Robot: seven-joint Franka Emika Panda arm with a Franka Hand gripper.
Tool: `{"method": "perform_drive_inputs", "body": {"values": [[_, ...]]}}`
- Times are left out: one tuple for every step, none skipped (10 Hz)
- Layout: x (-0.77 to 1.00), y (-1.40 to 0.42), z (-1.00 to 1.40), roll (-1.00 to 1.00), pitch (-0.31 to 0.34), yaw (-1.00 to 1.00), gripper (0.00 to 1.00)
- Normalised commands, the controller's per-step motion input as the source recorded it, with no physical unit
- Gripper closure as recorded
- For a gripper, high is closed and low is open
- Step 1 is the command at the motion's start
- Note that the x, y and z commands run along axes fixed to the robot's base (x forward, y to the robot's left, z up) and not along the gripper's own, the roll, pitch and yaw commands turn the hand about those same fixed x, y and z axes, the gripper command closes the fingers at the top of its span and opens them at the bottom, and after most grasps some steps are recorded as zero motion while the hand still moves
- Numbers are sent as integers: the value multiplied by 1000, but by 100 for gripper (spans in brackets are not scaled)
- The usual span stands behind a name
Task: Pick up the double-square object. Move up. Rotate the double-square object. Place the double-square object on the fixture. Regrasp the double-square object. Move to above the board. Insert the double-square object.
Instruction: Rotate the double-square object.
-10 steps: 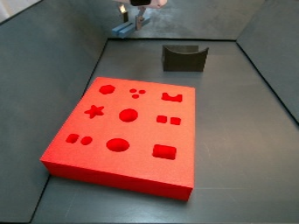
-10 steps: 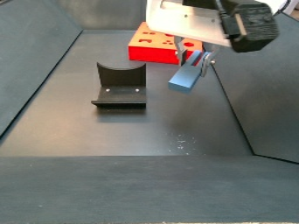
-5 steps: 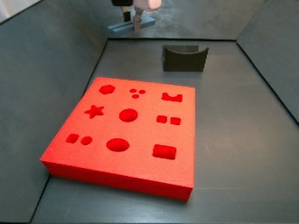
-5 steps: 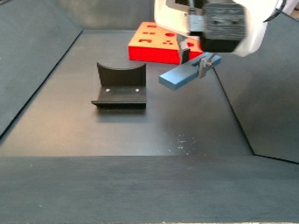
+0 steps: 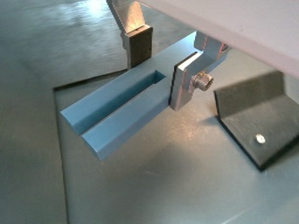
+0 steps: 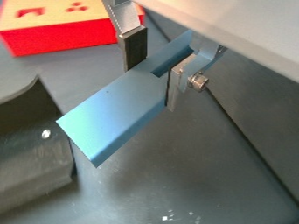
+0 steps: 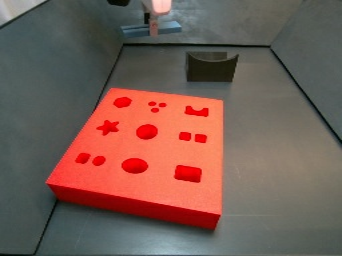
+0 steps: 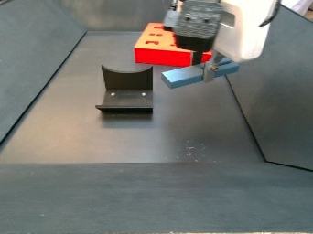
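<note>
Gripper (image 8: 208, 62) is up in the air, clear of the floor, to the right of the fixture and in front of the board (image 8: 163, 46) in a side view; at the far end of the tray, beyond the board (image 7: 140, 150), in a side view. Fingers (image 5: 184, 80) are clamped on the double-square object (image 5: 131, 108), one plate on each broad side, pinching it near the middle. The long blue body sticks out sideways from the jaws, roughly level in a side view (image 8: 188, 75). Both wrist views show the block (image 6: 121, 112) well seated between the pads, with no gap.

Judgement: step in hand is the rotate, with the fixture placement next.

Notes for doing it well:
- finish the turn at this height; both ends overhang and would sweep into the fixture or board if lowered early
- turn slowly, since the block may pivot in the pads
- before descending, line the block's long axis with the notch in the fixture (image 7: 210, 66)
- which end carries the prongs can be told from the open slot in one wrist view; check before placing
</note>
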Motion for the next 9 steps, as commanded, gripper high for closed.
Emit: {"method": "perform_drive_inputs", "body": {"values": [[20, 15, -43, 2, -7, -1000, 100], [19, 15, -43, 2, -7, -1000, 100], [19, 15, -43, 2, -7, -1000, 100], [19, 16, -43, 2, -8, -1000, 100], [19, 16, -43, 2, -8, -1000, 100], [19, 16, -43, 2, -8, -1000, 100], [18, 16, -44, 2, -9, -1000, 100], [18, 16, -44, 2, -9, -1000, 100], [18, 16, -44, 2, -9, -1000, 100]]}}
